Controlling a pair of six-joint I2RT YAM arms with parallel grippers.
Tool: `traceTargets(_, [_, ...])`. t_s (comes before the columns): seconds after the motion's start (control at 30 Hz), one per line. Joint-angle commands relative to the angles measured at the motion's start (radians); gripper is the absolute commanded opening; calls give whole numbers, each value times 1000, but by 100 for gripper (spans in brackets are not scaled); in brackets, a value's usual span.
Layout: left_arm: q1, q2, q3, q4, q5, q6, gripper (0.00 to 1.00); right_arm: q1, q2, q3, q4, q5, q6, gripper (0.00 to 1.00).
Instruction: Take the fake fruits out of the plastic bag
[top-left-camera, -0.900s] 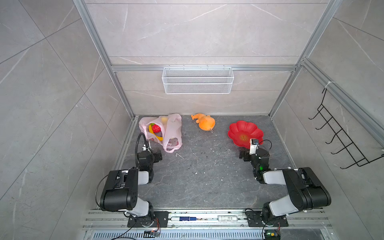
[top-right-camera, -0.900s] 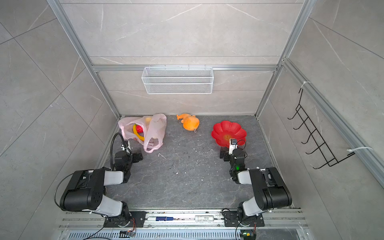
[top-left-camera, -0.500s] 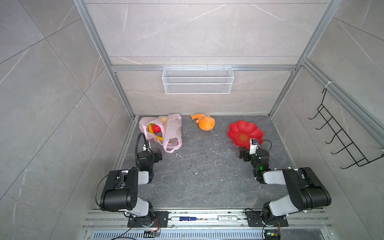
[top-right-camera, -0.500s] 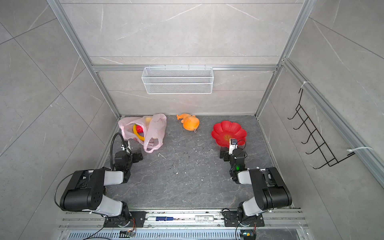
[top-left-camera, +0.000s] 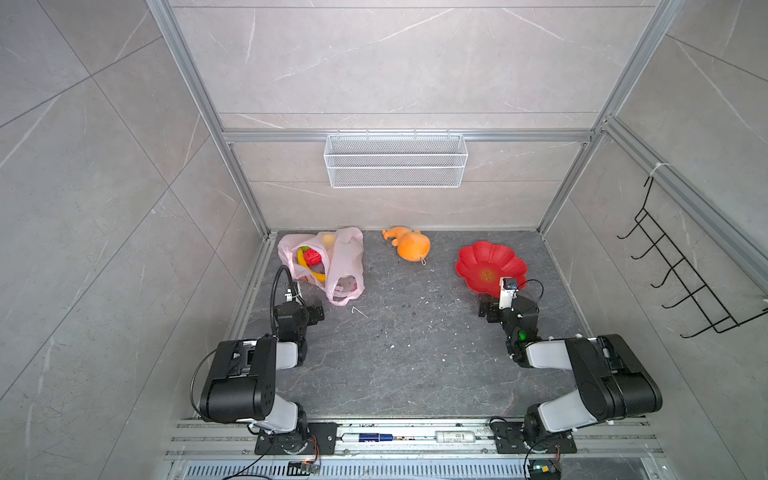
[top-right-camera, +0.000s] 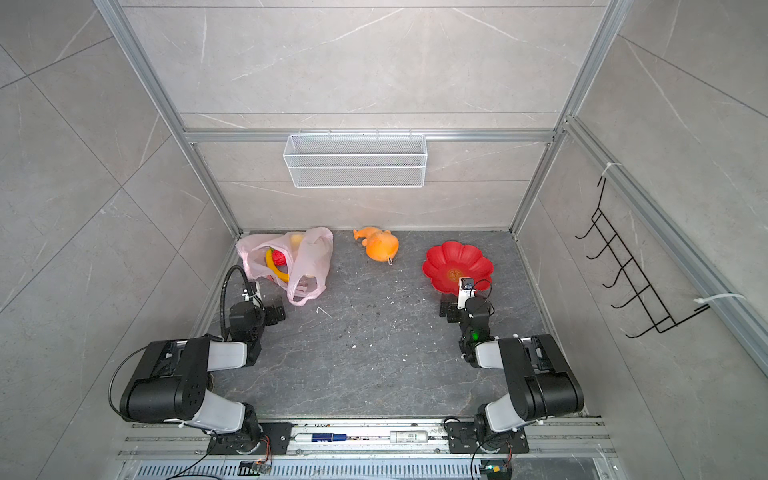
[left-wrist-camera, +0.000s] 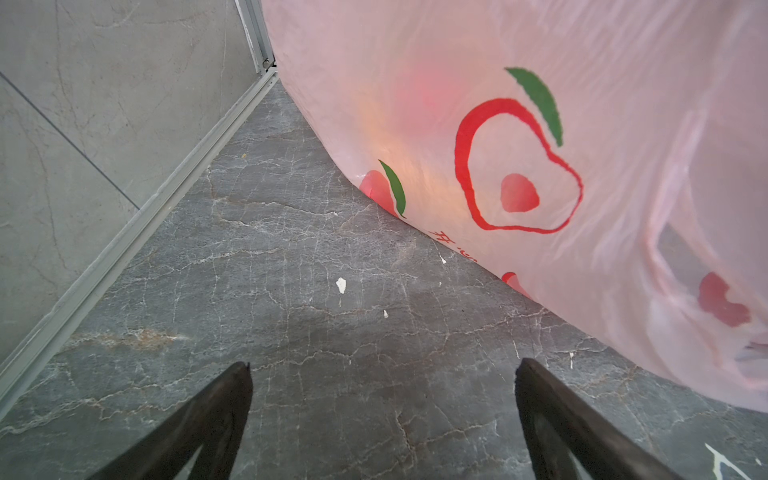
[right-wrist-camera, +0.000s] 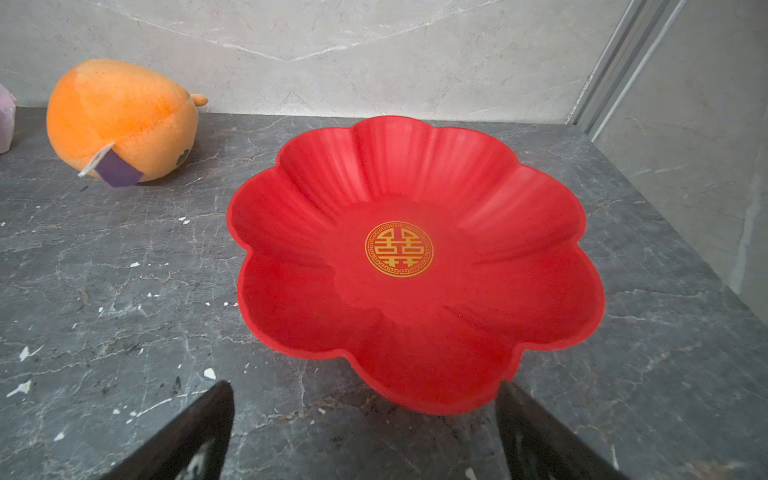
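The plastic bag lies in the far left corner, long axis front to back, handles pointing at the left gripper; the banana inside lies slanted. This one and the right gripper are released, empty

Left end effector, right end effector gape wide.

Grey marble-tile walls, dark veined stone floor; white wire basket, black hook rack
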Motion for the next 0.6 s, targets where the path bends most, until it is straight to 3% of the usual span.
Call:
traceTargets(0.0, [6, -4, 19, 19, 6, 21, 100, -1, 0, 20, -17, -9, -13, 99])
traceTargets(0.4, [6, -7, 16, 26, 14, 25, 100, 1, 0, 19, -17, -10, -13, 99])
traceTargets(0.57, [5, -138, 104, -228, 41, 34, 100, 0, -22, 47, -84, -3, -6, 99])
